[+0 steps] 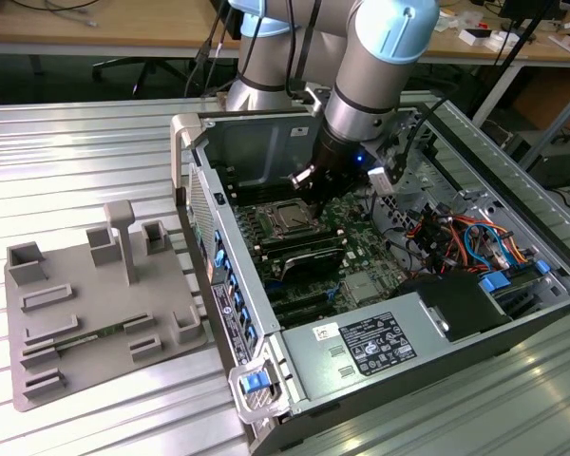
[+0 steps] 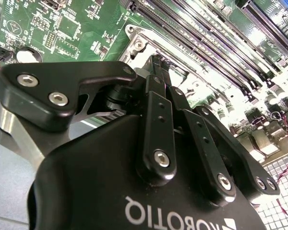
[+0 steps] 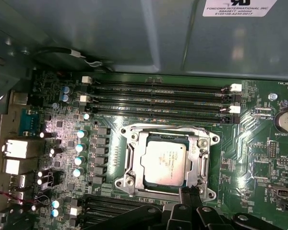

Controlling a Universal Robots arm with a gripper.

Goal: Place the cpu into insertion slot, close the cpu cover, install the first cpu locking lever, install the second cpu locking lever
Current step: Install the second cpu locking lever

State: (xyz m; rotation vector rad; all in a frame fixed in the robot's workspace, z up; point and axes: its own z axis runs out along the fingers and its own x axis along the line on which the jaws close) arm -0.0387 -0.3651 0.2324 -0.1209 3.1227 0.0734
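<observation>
With the silver-topped square cpu (image 3: 163,161) seated under its silver frame cpu cover (image 3: 200,160), the gripper (image 3: 191,191), apparently pinched together, should press levers squarely.

Exterior view: high, angled down into open case (image 1: 380,285). Both wrist views: close over motherboard (image 3: 259,158), sharing socket area.
</observation>
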